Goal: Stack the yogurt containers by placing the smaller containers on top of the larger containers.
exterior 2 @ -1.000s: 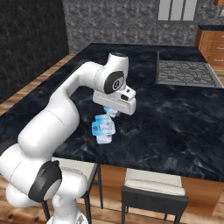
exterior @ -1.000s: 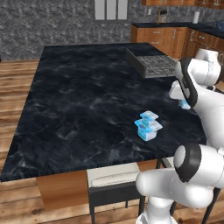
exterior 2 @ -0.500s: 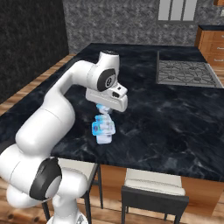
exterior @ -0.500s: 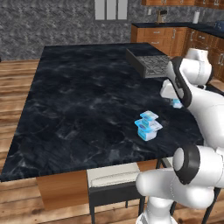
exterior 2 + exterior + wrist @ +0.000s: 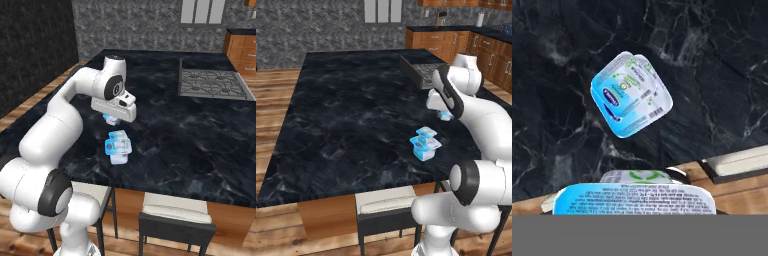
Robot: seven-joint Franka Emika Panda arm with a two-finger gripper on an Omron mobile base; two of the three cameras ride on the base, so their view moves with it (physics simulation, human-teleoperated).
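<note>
- The gripper [image 5: 116, 115] is closed on a small cup [image 5: 110, 119]. The cup sits right under the hand and looks lifted off the counter [image 5: 346, 115].
- In the hand view this cup fills the bottom edge, so I judge that it is clamped between the fingers and is being carried.
- The tub [image 5: 426, 151] stands near the front edge of the counter, just beside the hand. A second cup [image 5: 426, 132] seems to rest on its lid, a little turned.
- The held cup is probably kept high so that it can pass over this stack before it is set down.
- The fingertips are hidden behind the held cup, so the contact itself cannot be seen.
- From above, the tub and the second cup overlap, and it is hard to tell where one lid ends and the other begins.
- The arm covers a part of the counter to the right of the stack in the left base view.
</note>
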